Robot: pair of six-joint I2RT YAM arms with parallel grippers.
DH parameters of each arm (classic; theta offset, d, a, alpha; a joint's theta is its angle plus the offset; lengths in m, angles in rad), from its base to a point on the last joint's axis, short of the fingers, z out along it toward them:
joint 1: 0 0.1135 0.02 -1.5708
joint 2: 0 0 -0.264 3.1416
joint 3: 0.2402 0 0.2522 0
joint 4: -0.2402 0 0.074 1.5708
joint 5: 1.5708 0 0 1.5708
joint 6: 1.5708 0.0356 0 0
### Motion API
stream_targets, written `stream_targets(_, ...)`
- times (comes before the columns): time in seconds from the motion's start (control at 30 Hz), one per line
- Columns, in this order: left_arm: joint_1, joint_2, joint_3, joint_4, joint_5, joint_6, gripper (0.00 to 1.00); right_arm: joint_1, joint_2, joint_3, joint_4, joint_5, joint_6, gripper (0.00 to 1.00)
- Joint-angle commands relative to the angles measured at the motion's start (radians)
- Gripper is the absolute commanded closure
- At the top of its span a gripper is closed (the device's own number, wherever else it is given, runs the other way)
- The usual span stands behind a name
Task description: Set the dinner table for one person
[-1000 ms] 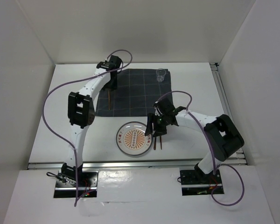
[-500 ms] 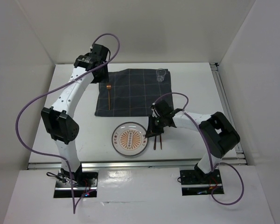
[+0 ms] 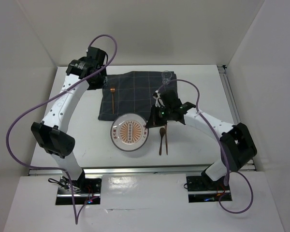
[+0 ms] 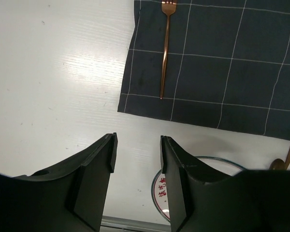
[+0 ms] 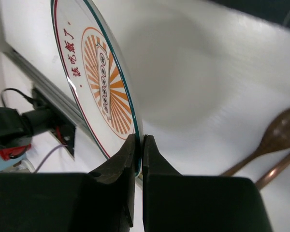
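Because the large white matte bench with aluminium rails is rigid, flat and fixed, filling the floor of the white enclosure, it needs no grasp. It is a smooth, low-friction surface on which tableware will probably slide.

1. Left gripper: the jaws stand apart and empty, above bare bench just off the left edge of the cloth.
2. Slim copper-coloured fork: it lies flat near the left edge of the dark grey checked cloth. The cloth is soft and may ruck if dragged.
3. Round glass-rimmed plate with orange sunburst print: it is held up in the air above the bench, its far rim at the cloth's near edge.
4. Right gripper: the jaws are clenched on the plate's thin right rim. Judged stiff, slick and breakable, the plate is best pinched at the rim and kept level.
5. Brown wooden spoon and thin copper rod-shaped utensil: they lie side by side, just right of the plate.
6. Small clear glass cup: it stands at the cloth's far right corner.
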Motion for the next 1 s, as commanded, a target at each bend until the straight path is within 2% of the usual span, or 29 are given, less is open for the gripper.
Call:
stream_targets(0.0, -0.003, -0.044, -0.015, -0.008, 0.005, -0.017, 0.42, -0.017, -0.058, 0.123, 0.006, -0.039, -0.02, 1.0)
stream_targets(0.17, -0.003, -0.044, -0.015, -0.026, 0.005, -0.017, 0.42, -0.095, -0.002, 0.189, 0.081, -0.125, 0.0, 1.0)
stream_targets(0.27, -0.003, -0.044, -0.001, -0.049, -0.021, -0.017, 0.42, -0.155, 0.044, 0.267, 0.081, -0.105, 0.025, 1.0)
stream_targets(0.47, -0.003, -0.075, 0.019, -0.06, -0.032, -0.028, 0.42, -0.252, 0.243, 0.439, 0.141, -0.085, 0.121, 1.0)
stream_targets(0.6, -0.003, -0.093, -0.006, -0.06, -0.007, -0.028, 0.42, -0.272, 0.403, 0.537, 0.174, -0.045, 0.195, 1.0)
stream_targets(0.77, -0.003, -0.102, -0.069, -0.046, 0.002, -0.039, 0.42, -0.292, 0.517, 0.625, 0.213, -0.022, 0.27, 1.0)
stream_targets(0.87, -0.003, -0.112, -0.078, -0.046, 0.002, -0.039, 0.42, -0.292, 0.573, 0.636, 0.199, 0.001, 0.302, 1.0)
stream_targets(0.97, -0.003, -0.112, -0.098, -0.028, 0.002, -0.039, 0.42, -0.292, 0.583, 0.552, 0.291, 0.013, 0.356, 1.0)
